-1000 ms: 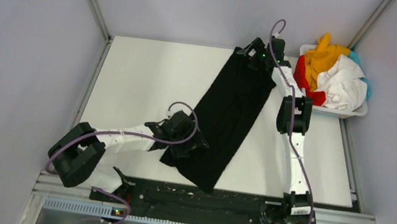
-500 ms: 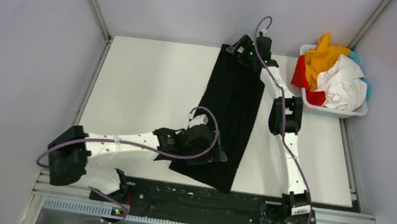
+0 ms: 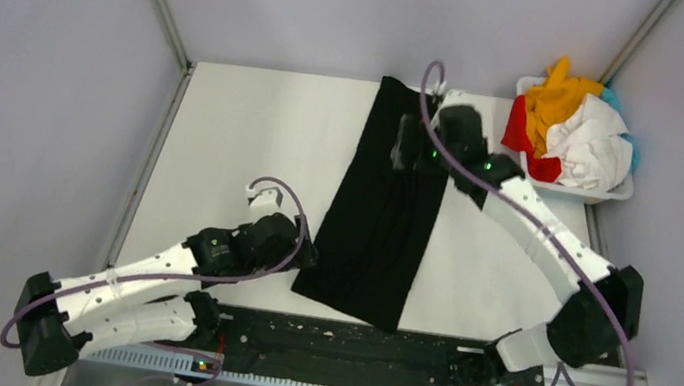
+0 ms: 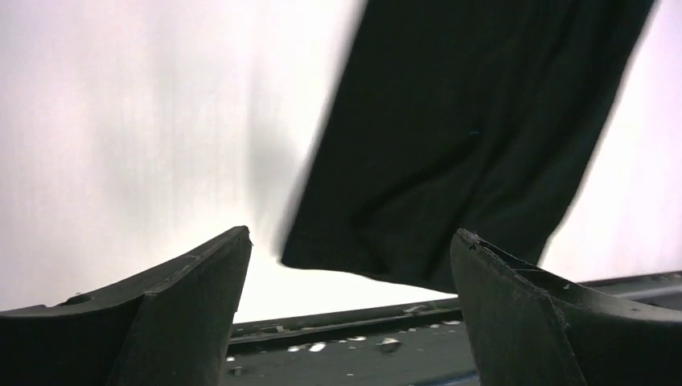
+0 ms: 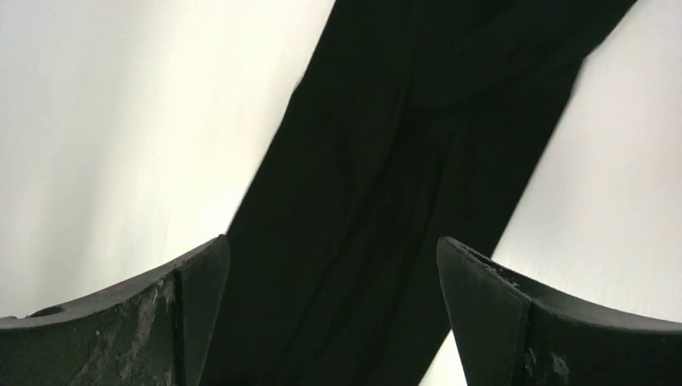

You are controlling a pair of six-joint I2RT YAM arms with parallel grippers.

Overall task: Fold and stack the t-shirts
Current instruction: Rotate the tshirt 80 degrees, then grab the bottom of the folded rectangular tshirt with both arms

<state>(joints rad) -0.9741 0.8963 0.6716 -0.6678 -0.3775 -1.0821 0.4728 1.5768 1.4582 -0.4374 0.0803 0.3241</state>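
Observation:
The black t-shirt (image 3: 386, 209) lies flat on the white table as a long narrow folded strip, running from the far edge to the near edge. It also shows in the left wrist view (image 4: 474, 121) and the right wrist view (image 5: 402, 185). My left gripper (image 3: 301, 253) is open and empty, just left of the strip's near end. My right gripper (image 3: 407, 147) is open and empty, above the strip's far part. Orange-yellow (image 3: 555, 97), red (image 3: 520, 132), white (image 3: 589, 142) and teal (image 3: 633, 145) t-shirts are piled in the basket.
The white plastic basket (image 3: 610, 195) stands at the table's far right corner. A dark rail (image 3: 347, 340) runs along the table's near edge, also in the left wrist view (image 4: 362, 338). Grey walls close in the left, far and right sides.
Both grippers have let go of the black t-shirt, which now lies straight. My left arm has drawn back to the left. My right gripper has pulled back from the far edge over the strip.

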